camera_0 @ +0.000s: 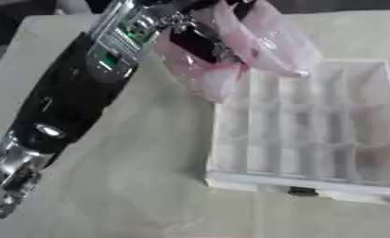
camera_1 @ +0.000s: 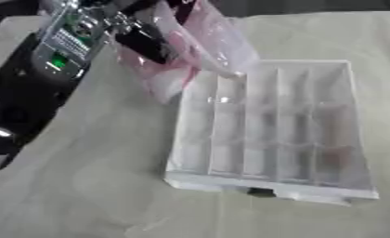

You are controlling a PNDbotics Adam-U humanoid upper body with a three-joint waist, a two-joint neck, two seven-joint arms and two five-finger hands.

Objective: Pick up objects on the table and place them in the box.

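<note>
Beige table (camera_0: 133, 176) bears a white divided box (camera_0: 312, 135).

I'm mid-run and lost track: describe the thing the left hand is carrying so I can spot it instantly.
Start at the white divided box on the beige table. Just beyond its far left corner hangs a crinkled pink translucent plastic bag, pinched in the left hand. Nothing else here is pink or soft.

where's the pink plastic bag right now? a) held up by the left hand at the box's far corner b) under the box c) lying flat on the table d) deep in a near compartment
a: the left hand holds the pink bag above the far left corner of the white box, over the table.
</note>
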